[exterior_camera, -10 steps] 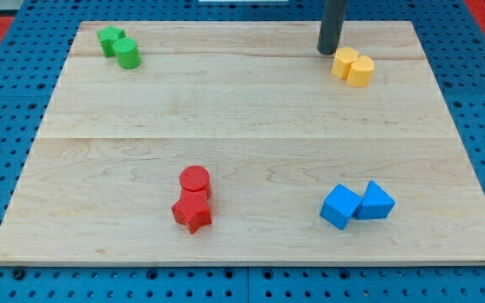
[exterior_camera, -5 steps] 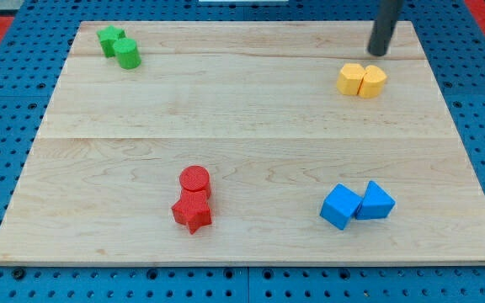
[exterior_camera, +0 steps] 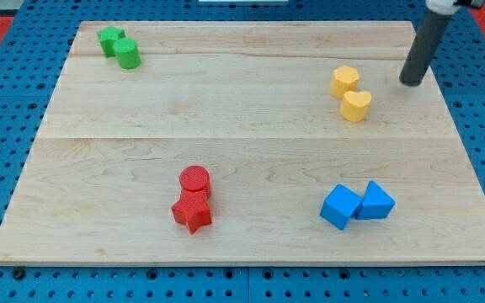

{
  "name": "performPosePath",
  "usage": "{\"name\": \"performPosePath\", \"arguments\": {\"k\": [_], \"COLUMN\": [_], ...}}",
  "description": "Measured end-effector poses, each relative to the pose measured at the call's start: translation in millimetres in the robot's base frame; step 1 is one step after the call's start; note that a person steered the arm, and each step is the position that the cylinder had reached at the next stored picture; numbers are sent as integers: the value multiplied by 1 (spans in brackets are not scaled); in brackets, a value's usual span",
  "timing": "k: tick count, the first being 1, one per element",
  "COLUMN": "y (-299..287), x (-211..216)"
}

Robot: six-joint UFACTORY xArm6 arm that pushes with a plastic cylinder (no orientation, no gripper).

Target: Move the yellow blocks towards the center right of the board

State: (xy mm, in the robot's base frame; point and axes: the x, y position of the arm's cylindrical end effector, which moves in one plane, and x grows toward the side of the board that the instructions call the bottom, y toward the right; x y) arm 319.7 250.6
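No claw shows on this arm, so open or closed cannot be told; it ends in a dark rod, and my tip [exterior_camera: 411,82] rests near the right edge of the wooden counter [exterior_camera: 251,160], to the view's right of the yellow blocks and apart from them.

The two blue blocks sit touching at the view's lower right: a blue cube [exterior_camera: 341,206] and a blue angular block [exterior_camera: 375,201] (its exact shape is hard to make out); the red cylinder [exterior_camera: 194,179] stands just above the red star [exterior_camera: 192,211] at lower centre, the two in contact; the yellow heart-shaped block [exterior_camera: 355,105] lies at the upper right, with the second yellow block [exterior_camera: 345,80] just above and left of it, nearly touching; at the view's top left, the green cylinder [exterior_camera: 127,55] touches the green star [exterior_camera: 110,38].
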Motion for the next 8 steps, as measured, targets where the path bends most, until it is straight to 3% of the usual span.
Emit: {"name": "performPosePath", "arguments": {"k": [2, 4, 8], "y": [-135, -122, -147], "x": [-3, 43, 29]}}
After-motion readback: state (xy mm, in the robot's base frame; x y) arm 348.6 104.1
